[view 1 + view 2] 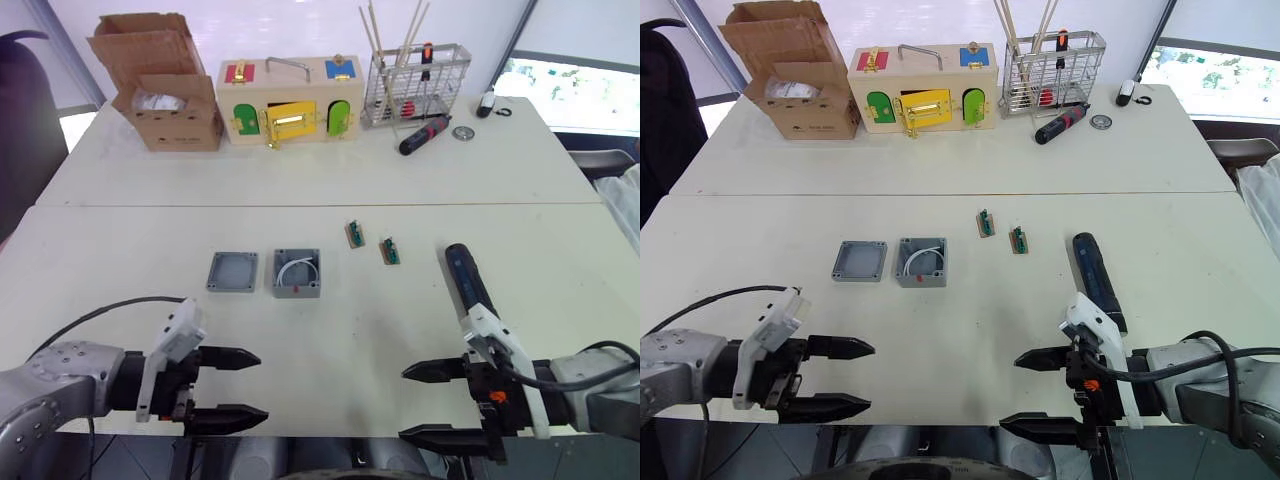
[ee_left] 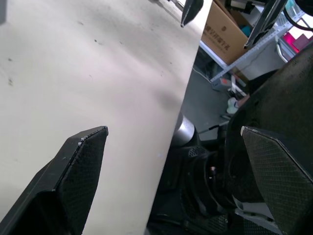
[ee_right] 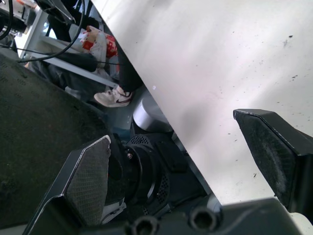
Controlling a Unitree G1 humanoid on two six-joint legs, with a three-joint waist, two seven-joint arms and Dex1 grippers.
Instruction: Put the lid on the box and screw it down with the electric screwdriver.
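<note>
Your left tool (image 1: 232, 386) hung at near counter (image 1: 330, 340) edge, fingers spread wide, holding nothing. Your right tool (image 1: 433, 404) sat likewise, wide, empty, just near of electric screwdriver (image 1: 468, 277). Lid (image 1: 232, 271) lay flat beside box (image 1: 297, 272), small gap between, mid-counter, well apart from both tools. At far edge: cardboard carton (image 1: 160, 82), latch box (image 1: 290, 100), wire basket (image 1: 415, 84).

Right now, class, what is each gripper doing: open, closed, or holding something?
Left gripper: open, holding nothing, at the table's near edge.
Right gripper: open, holding nothing; the electric screwdriver lies on the table beyond it.
</note>
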